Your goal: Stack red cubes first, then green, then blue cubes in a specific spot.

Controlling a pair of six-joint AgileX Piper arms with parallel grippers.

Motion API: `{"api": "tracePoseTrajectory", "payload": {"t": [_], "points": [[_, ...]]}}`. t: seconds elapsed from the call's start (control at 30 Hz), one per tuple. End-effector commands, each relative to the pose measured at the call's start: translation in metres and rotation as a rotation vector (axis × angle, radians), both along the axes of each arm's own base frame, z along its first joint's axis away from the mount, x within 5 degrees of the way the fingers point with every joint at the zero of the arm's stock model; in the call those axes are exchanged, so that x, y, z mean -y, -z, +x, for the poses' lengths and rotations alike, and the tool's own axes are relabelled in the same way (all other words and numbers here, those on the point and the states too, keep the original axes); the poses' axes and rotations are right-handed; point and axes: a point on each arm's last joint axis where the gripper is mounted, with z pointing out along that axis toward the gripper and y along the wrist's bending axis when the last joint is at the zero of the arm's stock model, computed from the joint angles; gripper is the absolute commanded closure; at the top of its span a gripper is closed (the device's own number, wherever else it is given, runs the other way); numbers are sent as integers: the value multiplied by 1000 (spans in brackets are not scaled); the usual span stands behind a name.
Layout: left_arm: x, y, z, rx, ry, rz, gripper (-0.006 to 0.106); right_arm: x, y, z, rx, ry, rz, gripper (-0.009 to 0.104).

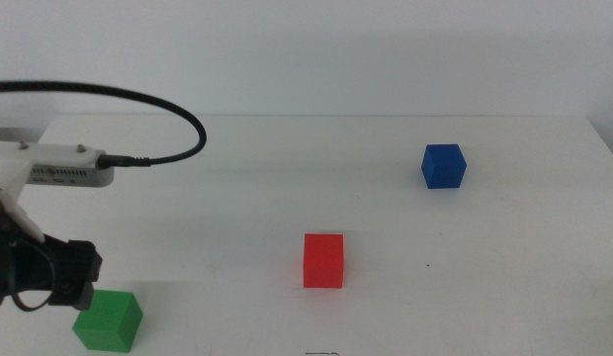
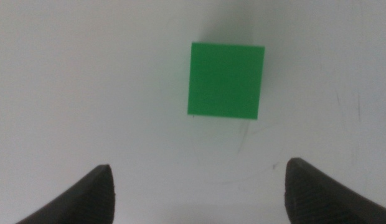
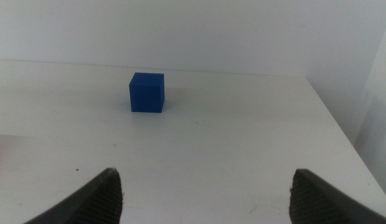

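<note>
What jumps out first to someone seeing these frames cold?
Three bright cubes on the white table, all apart: the red cube near the front centre, the blue cube farther back to the right, the green cube at the front left. The left hand hangs open right over the green cube, not touching it. The right hand, also open, faces the blue cube from a distance.

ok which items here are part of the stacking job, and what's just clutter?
Job:
- red cube
- green cube
- blue cube
- left end effector, open above the green cube
- right end effector, open, waiting

Clutter:
- nothing; only the white table
</note>
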Motion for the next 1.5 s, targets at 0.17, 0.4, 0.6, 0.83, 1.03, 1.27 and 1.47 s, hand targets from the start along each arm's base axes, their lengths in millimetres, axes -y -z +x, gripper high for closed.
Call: {"api": "tracePoseTrajectory", "payload": {"t": [0.17, 0.4, 0.6, 0.83, 1.03, 1.27, 1.47], "points": [[5, 15, 21, 21, 28, -9, 7, 0, -16, -1, 115, -3, -16, 1], [14, 40, 41, -38, 42, -50, 7, 0, -16, -1, 115, -3, -16, 1], [16, 55, 50, -69, 50, -48, 7, 0, -16, -1, 115, -3, -16, 1], [16, 70, 53, -61, 51, -49, 7, 0, -16, -1, 115, -3, -16, 1], [18, 85, 58, -96, 47, -49, 7, 0, -16, -1, 115, -3, -16, 1], [19, 95, 61, -126, 44, -49, 13, 0, -16, -1, 115, -3, -16, 1], [19, 95, 62, -113, 44, -52, 41, 0, -16, -1, 115, -3, -16, 1]]}}
